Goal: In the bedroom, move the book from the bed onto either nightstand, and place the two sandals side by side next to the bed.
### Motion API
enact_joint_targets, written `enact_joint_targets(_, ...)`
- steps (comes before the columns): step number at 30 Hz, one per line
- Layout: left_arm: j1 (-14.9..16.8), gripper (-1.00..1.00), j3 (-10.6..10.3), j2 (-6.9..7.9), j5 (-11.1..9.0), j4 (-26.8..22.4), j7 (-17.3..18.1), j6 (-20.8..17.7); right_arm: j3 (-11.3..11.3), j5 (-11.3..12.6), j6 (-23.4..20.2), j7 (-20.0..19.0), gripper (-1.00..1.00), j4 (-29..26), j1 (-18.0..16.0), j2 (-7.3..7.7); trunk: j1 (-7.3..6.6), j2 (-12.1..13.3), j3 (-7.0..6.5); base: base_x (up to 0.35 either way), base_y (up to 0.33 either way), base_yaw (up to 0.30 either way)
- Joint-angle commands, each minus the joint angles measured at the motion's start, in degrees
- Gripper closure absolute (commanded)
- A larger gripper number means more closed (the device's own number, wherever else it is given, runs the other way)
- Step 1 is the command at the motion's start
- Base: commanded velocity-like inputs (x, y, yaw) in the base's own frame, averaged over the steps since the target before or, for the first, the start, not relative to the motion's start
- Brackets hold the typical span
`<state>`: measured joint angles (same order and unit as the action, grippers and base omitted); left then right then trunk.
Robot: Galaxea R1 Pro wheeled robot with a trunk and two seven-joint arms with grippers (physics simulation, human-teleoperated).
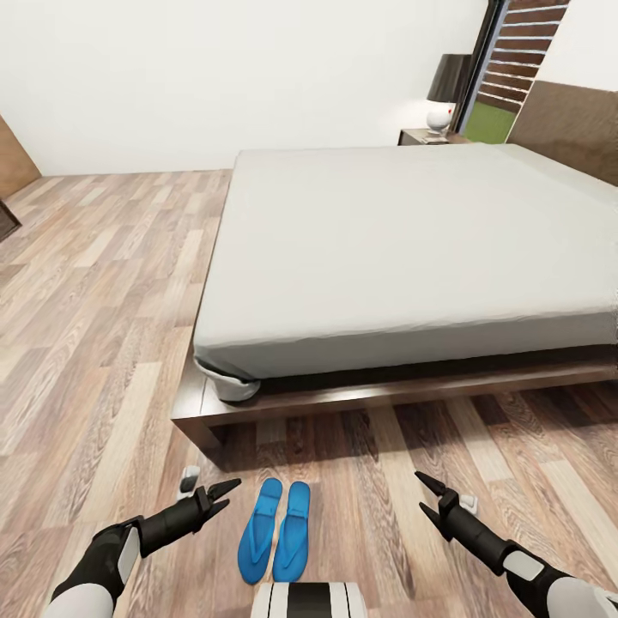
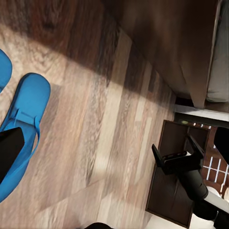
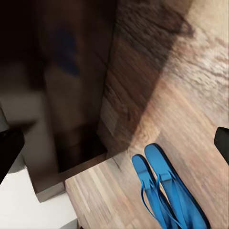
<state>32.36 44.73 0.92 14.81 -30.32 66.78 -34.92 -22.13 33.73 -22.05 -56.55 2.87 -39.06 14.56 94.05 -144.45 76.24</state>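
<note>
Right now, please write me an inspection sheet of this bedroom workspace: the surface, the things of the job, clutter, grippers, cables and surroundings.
Surface: wood-plank floor, bare planks around the bed.
Bed: pale mattress on a dark wood frame; no book seen on the visible top.
Sandals: two blue flip-flops lying side by side on the floor, close to the foot of the bed frame, between the two arms.
Nightstand: dark, at the far corner of the bed, carrying a lamp with a black shade.
Clutter: nothing seen.
Left gripper: open, empty, above the floor left of the sandals.
Right gripper: open, empty, right of the sandals.
Cables: nothing seen.
Surroundings: white wall, black-framed window behind the lamp.
</note>
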Motion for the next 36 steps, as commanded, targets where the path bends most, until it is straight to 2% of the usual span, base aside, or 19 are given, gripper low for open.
enact_joint_targets(1, 0.07, -1.0, 0.46, -0.05, 0.62, -0.03, 0.44, -0.51, 0.16, 0.55, -0.46, -0.17, -1.0, 0.21, -0.08, 0.03, -0.03, 0.0, -0.19, 0.0, 0.0, 0.0)
enact_joint_targets(9, 0.06, -1.0, 0.45, 0.1, 0.94, 0.16, 0.2, -0.45, 0.16, 0.55, -0.3, 0.2, -1.0, 0.22, 0.16, 0.03, -0.24, 0.1, -1.96, 0.0, 0.0, 0.0)
enact_joint_targets(13, -0.03, -1.0, 0.46, 0.26, 2.41, 0.85, 0.17, 0.0, 0.16, 0.53, -0.2, 1.48, -1.0, 0.21, 0.43, 0.03, -0.34, 0.16, -2.85, 0.0, 0.0, 0.0)
enact_joint_targets(17, -0.12, -1.0, 0.54, 0.53, 6.02, 1.83, 0.16, 1.31, 0.17, 0.46, -0.17, 3.15, -1.0, 0.21, 1.19, 0.03, -0.45, 0.21, -3.73, 0.0, 0.0, 0.0)
enact_joint_targets(18, -0.15, -1.0, 0.55, 0.77, 8.39, 2.23, 0.17, 2.3, 0.2, 0.37, -0.15, 3.67, -1.0, 0.21, 1.57, 0.06, -0.47, 0.22, -3.95, 0.0, 0.0, 0.0)
enact_joint_targets(20, -0.18, -1.0, 0.58, 1.0, 10.83, 2.53, 0.18, 3.33, 0.22, -0.04, -0.11, 4.01, -1.0, 0.21, 2.1, 0.1, -0.52, 0.25, -4.4, 0.0, 0.0, 0.0)
enact_joint_targets(25, -0.44, -1.0, 0.61, 2.12, 15.91, 3.05, 0.13, 5.16, 0.24, -3.26, 0.15, 4.47, -1.0, 0.21, 4.31, 0.32, -0.65, 0.32, -5.5, 0.0, 0.0, 0.0)
enact_joint_targets(30, -1.12, -1.0, 0.62, 3.8, 18.81, 3.91, 0.05, 5.89, 0.24, -6.69, 1.12, 4.79, -1.0, 0.24, 6.17, 0.72, -0.78, 0.38, -6.61, 0.0, 0.0, 0.0)
enact_joint_targets(36, -2.24, -1.0, 0.62, 6.26, 21.68, 5.45, -2.77, 7.04, 0.24, -8.3, 2.88, 7.08, -1.0, 0.24, 8.15, 1.66, -0.94, 0.46, -7.94, 0.0, 0.0, 0.0)
